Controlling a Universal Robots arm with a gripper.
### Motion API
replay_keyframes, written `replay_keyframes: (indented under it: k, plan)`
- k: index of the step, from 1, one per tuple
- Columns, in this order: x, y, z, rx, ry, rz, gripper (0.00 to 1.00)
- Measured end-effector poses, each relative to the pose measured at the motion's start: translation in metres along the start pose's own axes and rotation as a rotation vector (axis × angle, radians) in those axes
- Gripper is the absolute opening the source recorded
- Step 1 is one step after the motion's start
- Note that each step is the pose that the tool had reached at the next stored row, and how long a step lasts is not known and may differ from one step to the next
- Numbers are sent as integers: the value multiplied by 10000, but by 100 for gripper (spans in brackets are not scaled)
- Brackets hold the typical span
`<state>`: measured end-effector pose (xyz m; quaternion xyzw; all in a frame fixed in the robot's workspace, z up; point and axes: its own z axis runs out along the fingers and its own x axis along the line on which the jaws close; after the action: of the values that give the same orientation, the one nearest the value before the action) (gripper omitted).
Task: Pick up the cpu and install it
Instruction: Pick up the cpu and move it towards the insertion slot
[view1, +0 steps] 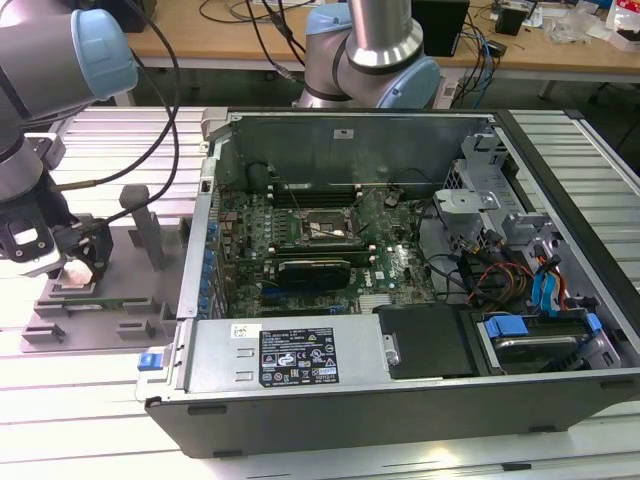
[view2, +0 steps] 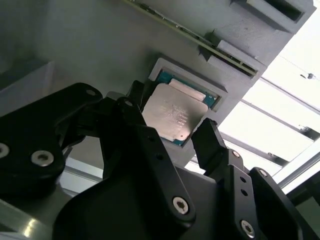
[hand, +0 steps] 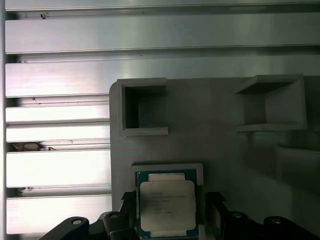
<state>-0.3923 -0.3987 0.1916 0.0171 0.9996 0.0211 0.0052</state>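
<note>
Gripper (view2: 172, 119) held open over the cpu (view2: 175, 115)
In both wrist views its fingers (view2: 207, 137) are set either side of the cpu, which is seated flat in a recess of the grey holder (hand: 210, 150). The opened computer case (view1: 400, 390) is right beside the holder, toward the exterior view's right.

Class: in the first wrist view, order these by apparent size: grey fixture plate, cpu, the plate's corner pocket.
1. grey fixture plate
2. cpu and corner pocket: they look nearly alike, so I leave them unranked.
</note>
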Motion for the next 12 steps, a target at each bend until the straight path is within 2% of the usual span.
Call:
replay_keyframes:
  k: [7,10,12]
  plan:
    - [4,-1,7,-1,15,-273,66]
    - [4,-1,9,-4,38,-821,66]
    - [4,-1,16,-5,40,-886,66]
